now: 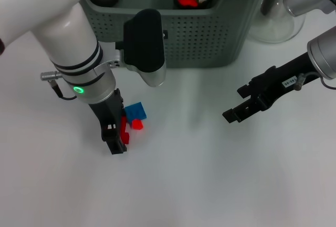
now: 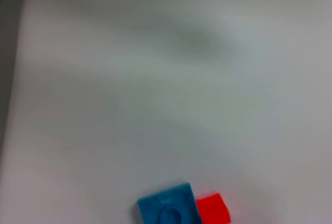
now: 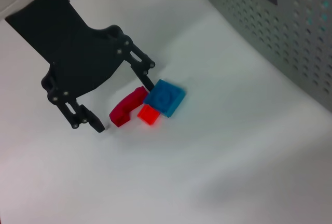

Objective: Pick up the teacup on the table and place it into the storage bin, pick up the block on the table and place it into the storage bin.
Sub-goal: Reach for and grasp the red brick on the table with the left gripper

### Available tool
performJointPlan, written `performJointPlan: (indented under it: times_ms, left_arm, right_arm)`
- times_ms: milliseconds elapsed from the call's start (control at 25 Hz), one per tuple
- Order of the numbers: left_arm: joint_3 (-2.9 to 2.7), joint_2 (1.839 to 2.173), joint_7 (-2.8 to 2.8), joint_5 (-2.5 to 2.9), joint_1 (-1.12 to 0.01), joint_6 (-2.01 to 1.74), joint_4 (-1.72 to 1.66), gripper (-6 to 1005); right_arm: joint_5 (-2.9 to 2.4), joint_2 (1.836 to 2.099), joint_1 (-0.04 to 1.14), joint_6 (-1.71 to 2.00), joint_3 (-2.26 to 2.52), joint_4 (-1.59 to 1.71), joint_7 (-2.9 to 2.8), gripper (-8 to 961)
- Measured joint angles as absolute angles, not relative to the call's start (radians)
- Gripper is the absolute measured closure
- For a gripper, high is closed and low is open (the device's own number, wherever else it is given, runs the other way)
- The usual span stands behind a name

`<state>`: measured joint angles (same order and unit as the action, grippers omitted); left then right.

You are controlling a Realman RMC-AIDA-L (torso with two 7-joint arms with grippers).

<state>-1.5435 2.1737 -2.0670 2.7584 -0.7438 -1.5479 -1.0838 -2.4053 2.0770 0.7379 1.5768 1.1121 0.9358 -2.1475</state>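
the left gripper [image 1: 117,132], spread open, straddles the blocks [image 3: 150,106] at 6 o'clock of the storage bin [image 1: 210,38]; closing may pinch only 1, scattering others. right gripper [image 1: 240,106] idles open.

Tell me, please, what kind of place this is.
Probably a robot test bench, not a home: a bare white table, a grey-green perforated storage bin at its far edge, and toy blocks beside the open left claw. The right claw hovers apart.
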Motion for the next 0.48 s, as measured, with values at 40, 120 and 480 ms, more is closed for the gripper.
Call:
performJointPlan:
  times_ms: [40,120,480]
  left_arm:
    - [-1.544,2.174,-2.068,2.756,-0.746,-1.546,-1.08,168]
    - [-1.545,2.174,-2.074,2.753,-0.75,-1.54,-1.077,173]
    - [-1.545,2.174,-2.087,2.752,-0.758,-1.535,-1.075,195]
  right_arm:
    - [-2.405,2.077,0.738,1.577,1.112,0.936,-2.148,9]
    - [-2.405,2.077,0.739,1.577,1.112,0.936,-2.148,9]
    - [-2.405,2.075,0.737,1.574,1.112,0.936,-2.15,9]
